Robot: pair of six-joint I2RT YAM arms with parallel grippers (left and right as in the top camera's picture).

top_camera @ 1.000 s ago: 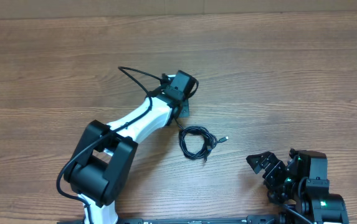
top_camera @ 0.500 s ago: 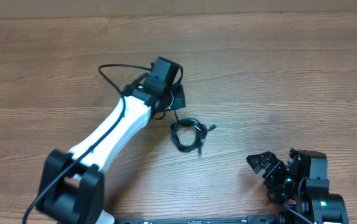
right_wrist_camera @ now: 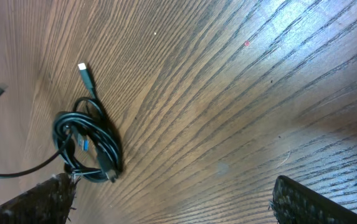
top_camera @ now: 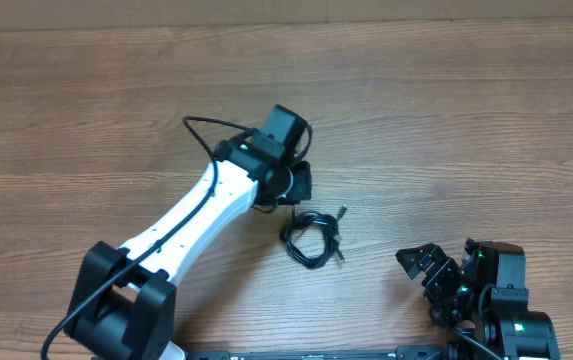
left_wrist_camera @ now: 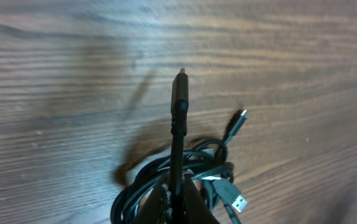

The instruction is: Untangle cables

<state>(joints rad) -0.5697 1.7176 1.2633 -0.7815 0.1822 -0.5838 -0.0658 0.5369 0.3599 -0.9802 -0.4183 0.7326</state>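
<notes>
The cables (top_camera: 311, 238) lie as one tangled black coil on the wooden table, just below my left gripper (top_camera: 296, 190). In the left wrist view my left gripper (left_wrist_camera: 178, 194) is shut on one black cord, whose plug end (left_wrist_camera: 180, 93) sticks out past the jaws. The coil (left_wrist_camera: 147, 186) hangs under the jaws with a USB plug (left_wrist_camera: 235, 201) and a small plug (left_wrist_camera: 241, 117) showing. My right gripper (top_camera: 426, 265) is open and empty at the front right, apart from the coil. The right wrist view shows the coil (right_wrist_camera: 91, 146) and my open right gripper (right_wrist_camera: 178, 205).
The left arm's own thicker black wiring (top_camera: 211, 135) loops above its white link (top_camera: 191, 215). The right arm's base (top_camera: 501, 310) sits at the front right corner. The table (top_camera: 466, 120) is bare wood elsewhere.
My left gripper swung left and away with the cord, dragging the coil, then came back right and toward the front. The coil now lies slightly lower. The right arm has not moved.
</notes>
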